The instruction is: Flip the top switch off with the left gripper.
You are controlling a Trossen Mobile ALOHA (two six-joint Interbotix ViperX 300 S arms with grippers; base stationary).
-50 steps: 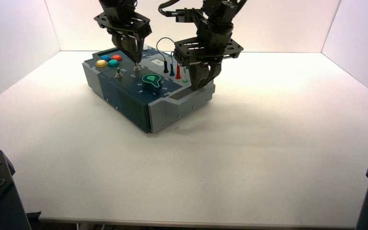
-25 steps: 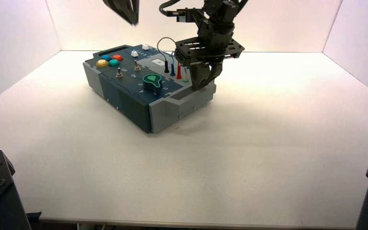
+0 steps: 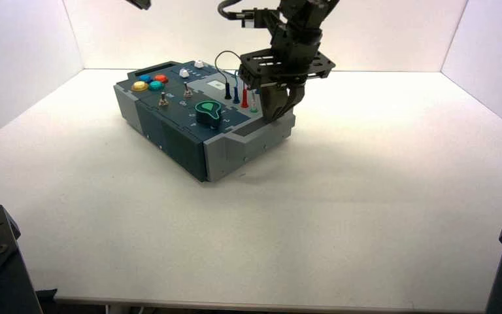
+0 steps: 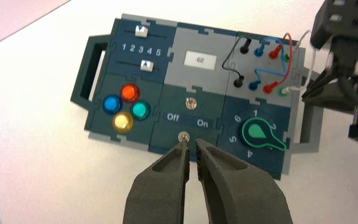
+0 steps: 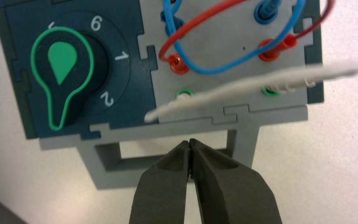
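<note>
Overhead, left gripper (image 4: 192,142) closed, empty; right gripper (image 5: 190,143) closed, empty, by box's handle edge (image 5: 168,175).

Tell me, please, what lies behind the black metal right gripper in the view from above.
Behind it, part of the grey box disappears; whatever it covers there cannot be seen.

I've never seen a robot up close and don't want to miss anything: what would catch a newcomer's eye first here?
Probably the box's big green-outlined knob, at the end near the right tool, which hangs over the box's handle end. Next come the red, blue, yellow and green buttons, clustered toward the opposite end, and the looping wires near the right tool.
</note>
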